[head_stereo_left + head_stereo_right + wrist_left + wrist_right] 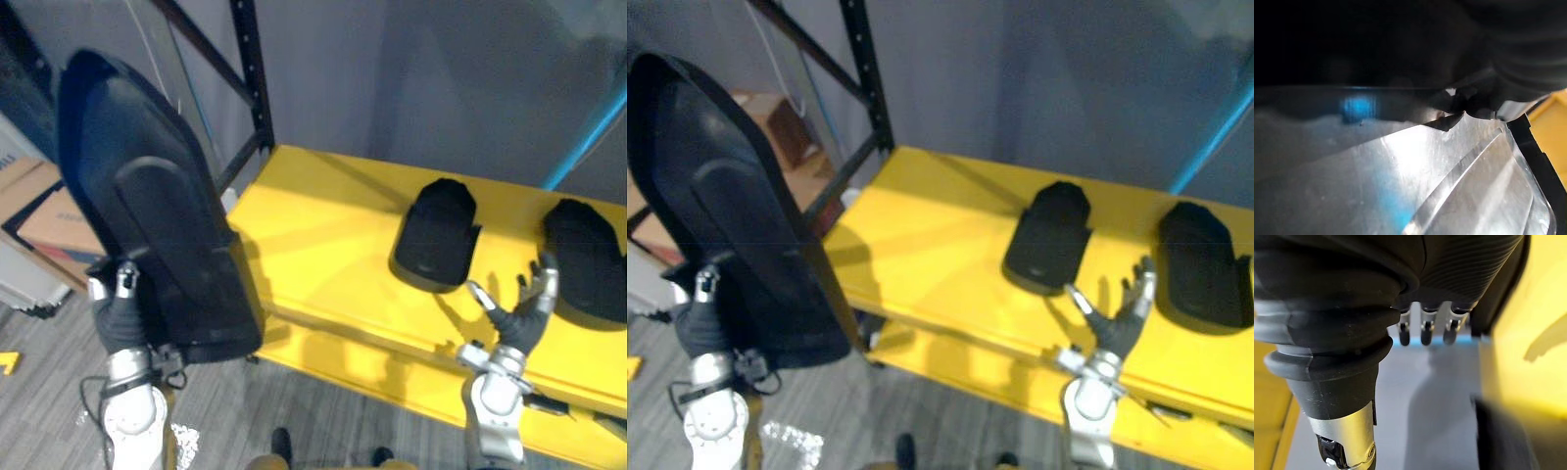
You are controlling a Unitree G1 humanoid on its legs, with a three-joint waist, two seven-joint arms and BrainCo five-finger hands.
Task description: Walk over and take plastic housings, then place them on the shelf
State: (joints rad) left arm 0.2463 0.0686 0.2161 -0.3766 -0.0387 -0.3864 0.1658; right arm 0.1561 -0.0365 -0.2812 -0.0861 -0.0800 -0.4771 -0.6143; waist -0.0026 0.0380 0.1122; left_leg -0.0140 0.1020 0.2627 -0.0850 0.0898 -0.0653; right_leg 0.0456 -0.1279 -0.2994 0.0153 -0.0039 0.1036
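Logged: black housing (147, 196), two more black housings (438, 235), black upright (257, 88), yellow shelf (323, 225), grey wall (441, 78), grey wood-grain floor (49, 338), brown box (54, 220), blue bar (588, 135), silver, dark-tipped right hand (519, 318).

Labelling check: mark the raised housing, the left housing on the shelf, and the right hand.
raised housing (157, 215), left eye view, on its central panel.
left shelf housing (436, 235), left eye view, centre of its top.
right hand (520, 316), left eye view, middle of the hand.

Silver robot hand (524, 311), dark ribbed cover (1327, 308)

Bare shelf (313, 225) left (housings (436, 235) right)
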